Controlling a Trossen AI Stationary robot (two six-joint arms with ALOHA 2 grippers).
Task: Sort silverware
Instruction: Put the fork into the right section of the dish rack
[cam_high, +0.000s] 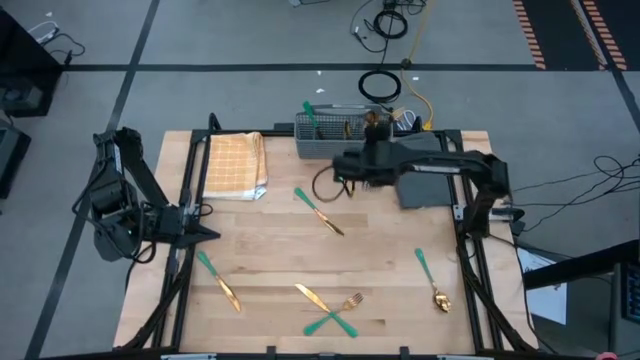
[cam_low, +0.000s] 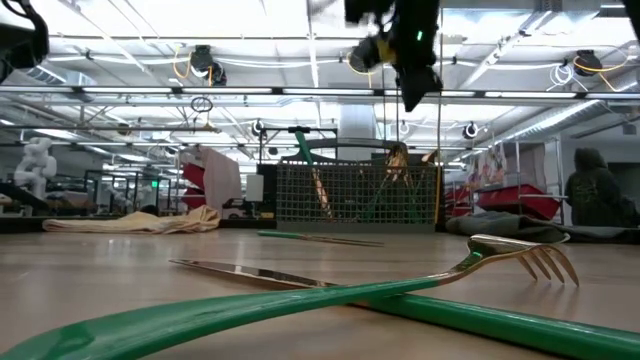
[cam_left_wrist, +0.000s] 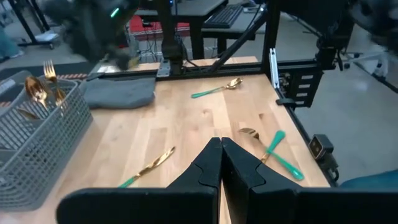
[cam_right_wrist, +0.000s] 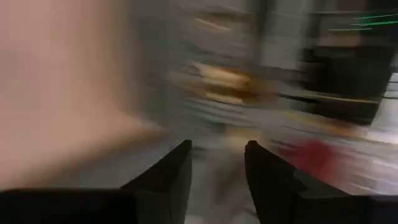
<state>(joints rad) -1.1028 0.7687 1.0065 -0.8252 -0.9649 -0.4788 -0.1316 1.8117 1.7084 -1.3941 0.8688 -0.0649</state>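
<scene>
On the wooden table (cam_high: 400, 250), silverware (cam_high: 320, 213) lies near the open right hand (cam_high: 340, 172).

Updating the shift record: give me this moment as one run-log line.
right gripper: open, empty, near cutlery basket | left gripper: shut, waiting at left edge | silverware: pieces loose on table, some in basket

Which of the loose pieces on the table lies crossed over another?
The fork near the front edge: it and a knife form an X. The other three lie singly.
</scene>
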